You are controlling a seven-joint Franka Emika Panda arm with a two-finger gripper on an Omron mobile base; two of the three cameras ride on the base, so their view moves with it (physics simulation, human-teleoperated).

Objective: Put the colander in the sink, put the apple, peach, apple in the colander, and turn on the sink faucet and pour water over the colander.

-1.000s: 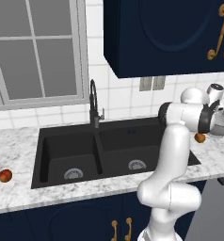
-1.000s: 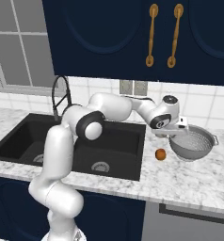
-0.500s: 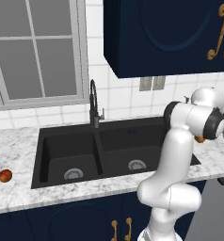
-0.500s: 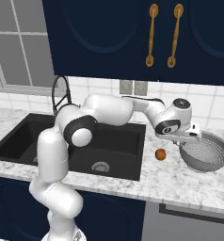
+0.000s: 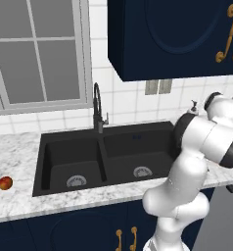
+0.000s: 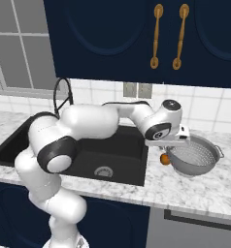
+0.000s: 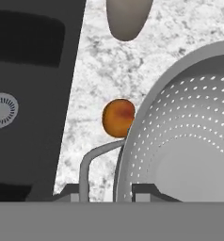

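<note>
Colander (image 6: 194, 156) is off the counter (image 6: 205, 191), right of the sink (image 6: 118, 155), tilted. Your gripper (image 7: 115, 194) is clamped on its rim at 9 o'clock in hand view. Peach (image 7: 118, 117) on counter at its 9 o'clock, rim overlapping it.

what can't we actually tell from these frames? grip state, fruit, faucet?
- Grip: in the hand view the gripper straddles the colander rim, but the grey band cuts off the tips; contact unclear.
- In the right base view the hand covers the gripper and part of the colander rim.
- Peach: touching the colander or just beside it, unclear.
- Fruit at the left base view's edge: one cut off.
- Faucet lever: too small to read.
</note>
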